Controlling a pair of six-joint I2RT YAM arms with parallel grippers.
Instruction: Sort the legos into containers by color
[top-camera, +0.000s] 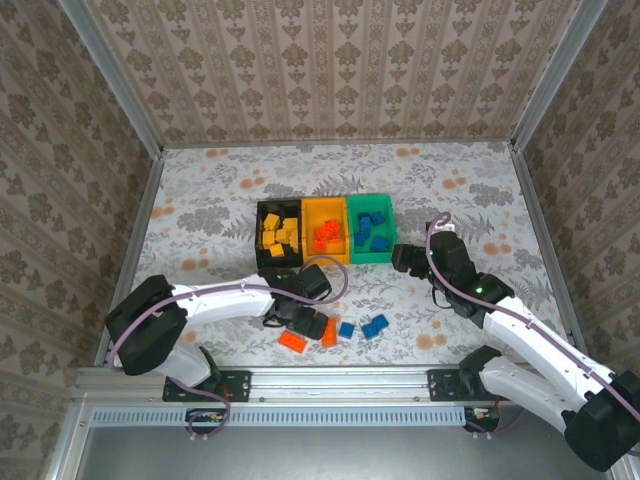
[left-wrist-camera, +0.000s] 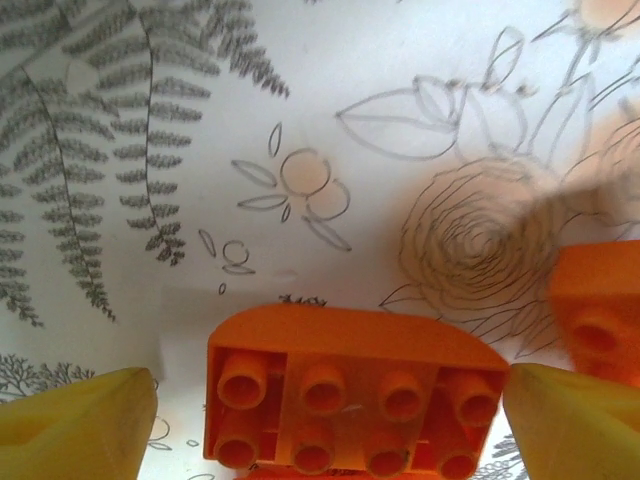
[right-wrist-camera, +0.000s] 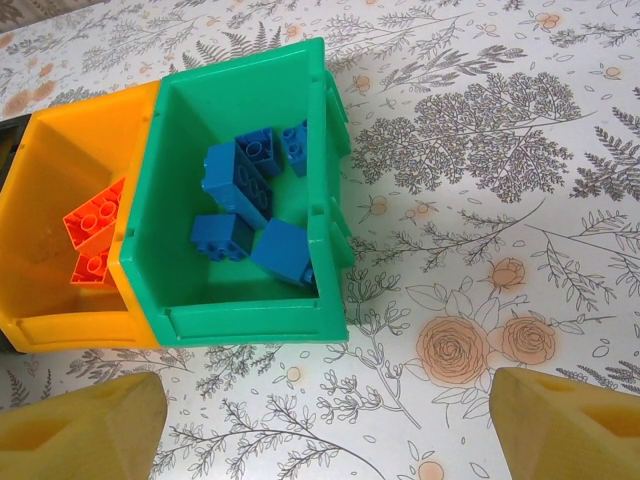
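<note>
The left gripper (left-wrist-camera: 330, 430) hangs low over the table on the near side of the yellow-orange bin (top-camera: 325, 232), its jaws spread with one yellow fingertip on each side of a red-orange lego (left-wrist-camera: 350, 395) that lies studs up on the flowered cloth. The right-hand fingertip looks almost against the brick's end and the other stands a little off it, so I judge the brick is straddled but not yet pinched. The step in hand is to grasp this brick. To do it well, centre the jaws so that both pads meet the short ends together, or the brick may skid or twist toward the second red-orange lego (left-wrist-camera: 600, 310) lying just beside it. Close squarely on the flat ends, not on the rounded corners, and low enough to catch the body below the studs. Then lift straight up before travelling, clear the near wall of the yellow-orange bin, and release over the red-orange legos (right-wrist-camera: 95, 225) already inside it. On that same near side a few blue legos (top-camera: 375, 326) also lie loose, and a wide swing could scatter them. The right gripper (right-wrist-camera: 325, 430) hovers with its jaws spread and nothing between them, just off the right wall of the green bin (right-wrist-camera: 240, 320), which adjoins the yellow-orange bin and holds blue legos (right-wrist-camera: 240, 180).
</note>
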